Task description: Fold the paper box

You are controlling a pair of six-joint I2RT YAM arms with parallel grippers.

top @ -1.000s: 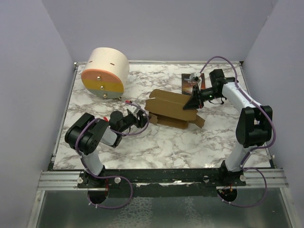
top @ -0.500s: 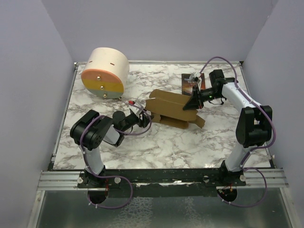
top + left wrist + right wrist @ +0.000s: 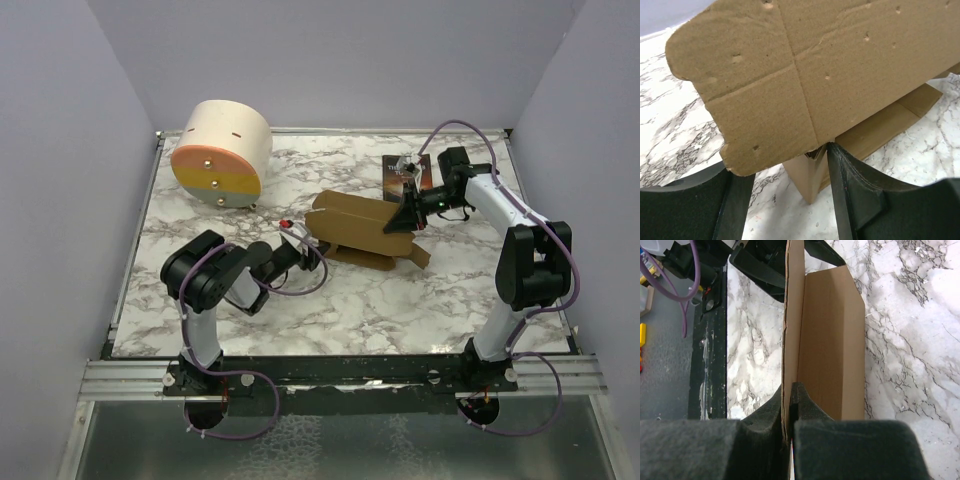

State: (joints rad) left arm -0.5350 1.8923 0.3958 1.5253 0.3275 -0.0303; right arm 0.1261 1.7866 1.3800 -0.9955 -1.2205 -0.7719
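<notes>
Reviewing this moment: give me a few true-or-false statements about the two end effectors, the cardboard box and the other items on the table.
1. The right end effector is clamped on a thin wall of the paper box. True.
2. The left end effector is shut tight. False: its fingers stand apart at the box's left end.
3. The cream cylinder rests on the paper box. False: it sits apart from it, at the table's far left corner.
4. A dark book lies on the far side, next to the right end effector. True.
</notes>
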